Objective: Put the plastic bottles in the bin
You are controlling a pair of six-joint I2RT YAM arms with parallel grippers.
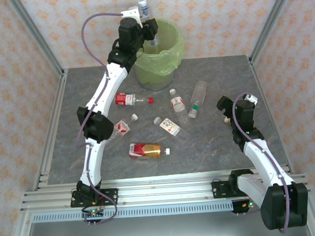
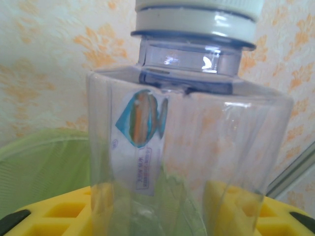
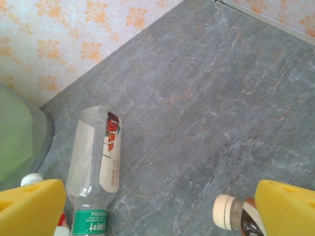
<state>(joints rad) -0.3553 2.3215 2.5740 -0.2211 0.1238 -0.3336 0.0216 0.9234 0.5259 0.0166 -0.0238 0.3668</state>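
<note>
Grey, veined, stone-look surface (image 1: 218, 151) lies matt between cream wallpaper with orange flowers and bare aluminium posts. At its far middle I see the bin (image 1: 154, 79), a round mesh bucket lined with a thin, crinkled, translucent green bag (image 1: 173, 55).

My left pincer (image 1: 144, 30) is raised at the bin's left rim, pinching a white-capped clear bottle (image 1: 146, 10) upright. In the left wrist view its glossy fluted wall stands between the yellow pads (image 2: 59, 212) and carries a small fish sticker (image 2: 140, 118).

Six more bottles lie on their sides between the arms:
- a red-capped bottle (image 1: 129, 99) with a red label, near the bin's foot
- a white-labelled bottle (image 1: 177, 103)
- a green-labelled bottle (image 1: 197, 98), mostly clear
- a bottle with a white-and-red label (image 1: 167, 126)
- a red-and-gold bottle (image 1: 147, 150), nearest me
- a half-hidden bottle (image 1: 124, 125), which the left arm's elbow crosses over

My right pincer (image 1: 227, 109) hangs at the right with its yellow fingers (image 3: 288, 209) spread wide and nothing between them. In its wrist view the green-labelled bottle lies just ahead, and a cream cap (image 3: 225, 212) sits just beside the right finger.
</note>
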